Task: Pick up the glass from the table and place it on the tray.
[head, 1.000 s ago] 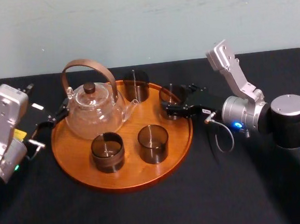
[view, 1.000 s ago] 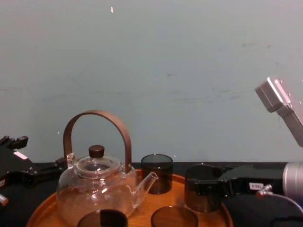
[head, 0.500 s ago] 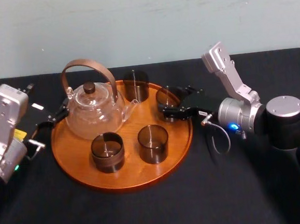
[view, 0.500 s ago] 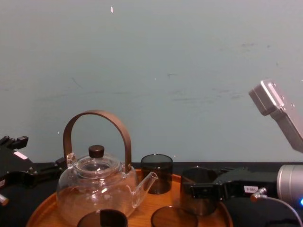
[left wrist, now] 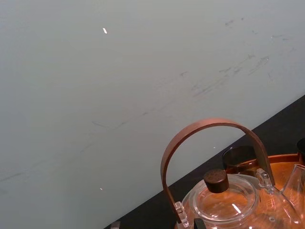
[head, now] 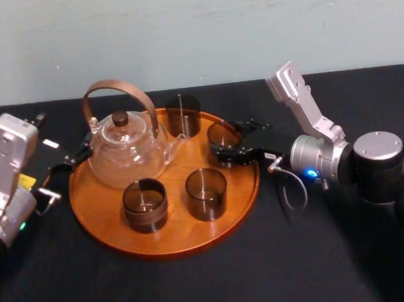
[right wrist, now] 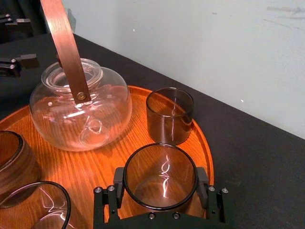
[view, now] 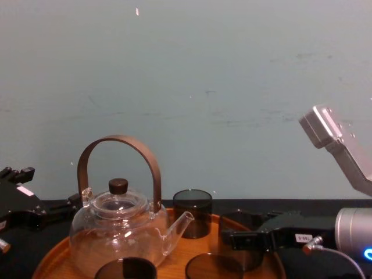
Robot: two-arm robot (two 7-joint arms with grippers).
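A dark smoked glass [head: 222,135] sits between the two black fingers of my right gripper [head: 225,145], which is shut on it. In the right wrist view both fingers [right wrist: 117,180] press the sides of the glass [right wrist: 161,177]. The glass [view: 240,244] is low over the right part of the round orange-brown tray [head: 169,250], just inside its rim. Whether its base touches the wood I cannot tell. My left gripper [head: 70,160] rests by the tray's left edge, beside the teapot.
A glass teapot [head: 126,151] with a brown hoop handle stands on the tray's left part. Three more dark glasses stand on the tray: one at the back [head: 184,115] and two in front [head: 144,204] [head: 206,192]. Black cloth table [head: 219,282] surrounds the tray.
My right gripper has carried the glass slightly leftward and downward, still just inside the tray's right rim. The left arm has not moved.
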